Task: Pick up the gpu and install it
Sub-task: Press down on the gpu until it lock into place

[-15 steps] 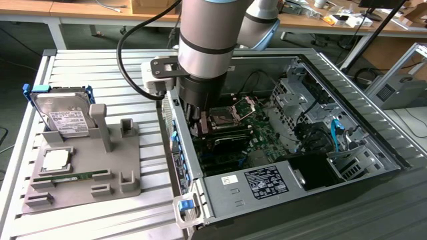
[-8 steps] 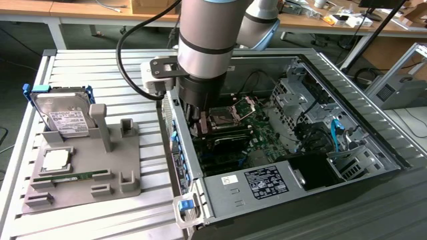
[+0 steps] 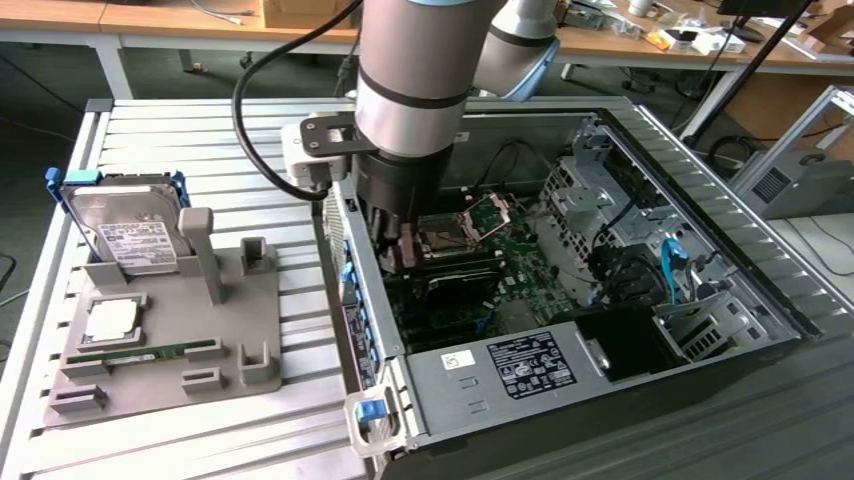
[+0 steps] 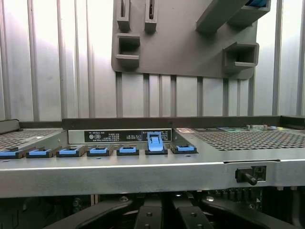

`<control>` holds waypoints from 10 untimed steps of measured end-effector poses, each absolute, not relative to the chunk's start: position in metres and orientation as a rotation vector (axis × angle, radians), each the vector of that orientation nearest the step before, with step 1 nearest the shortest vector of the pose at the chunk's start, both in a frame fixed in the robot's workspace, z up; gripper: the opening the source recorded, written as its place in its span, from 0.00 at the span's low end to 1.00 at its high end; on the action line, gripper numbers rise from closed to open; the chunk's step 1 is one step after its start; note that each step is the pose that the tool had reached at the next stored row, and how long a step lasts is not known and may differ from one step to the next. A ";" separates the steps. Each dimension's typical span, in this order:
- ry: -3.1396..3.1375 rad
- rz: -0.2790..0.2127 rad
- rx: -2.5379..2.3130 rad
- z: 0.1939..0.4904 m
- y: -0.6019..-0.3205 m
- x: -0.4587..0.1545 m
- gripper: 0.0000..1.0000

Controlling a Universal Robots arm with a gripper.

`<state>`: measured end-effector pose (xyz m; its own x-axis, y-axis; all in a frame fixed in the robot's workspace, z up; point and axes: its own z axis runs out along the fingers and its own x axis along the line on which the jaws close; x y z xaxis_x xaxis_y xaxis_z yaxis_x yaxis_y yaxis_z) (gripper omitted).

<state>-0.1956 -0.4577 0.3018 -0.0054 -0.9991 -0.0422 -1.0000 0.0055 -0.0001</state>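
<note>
- Well, nearest in the exterior view is the power box (image 3: 534, 365) with its black label, at the close end of the open computer case (image 3: 747, 250).
- Just past it, a dark flat card lies low on the green board. I think this is the gpu (image 3: 461, 272).
- Its long side runs from the case wall on the exterior view's left toward the middle of the case.
- The hand (image 3: 400, 250) is right at the card's wall end, just above it.
- The hand is pressed together. I cannot tell if it pinches the gpu.
- In the wrist view, blue clips (image 4: 97, 151) line the case wall.
- Farther off, the grey tray (image 3: 160, 340) with the hard drive (image 3: 127, 235) rests on the table (image 3: 200, 130).
</note>
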 end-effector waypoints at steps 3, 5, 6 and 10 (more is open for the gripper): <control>2.206 0.046 -2.194 0.302 -0.458 -0.192 0.11; 2.206 0.046 -2.194 0.301 -0.458 -0.187 0.11; 2.206 0.046 -2.194 0.301 -0.458 -0.185 0.11; 2.206 0.046 -2.194 0.301 -0.458 -0.173 0.11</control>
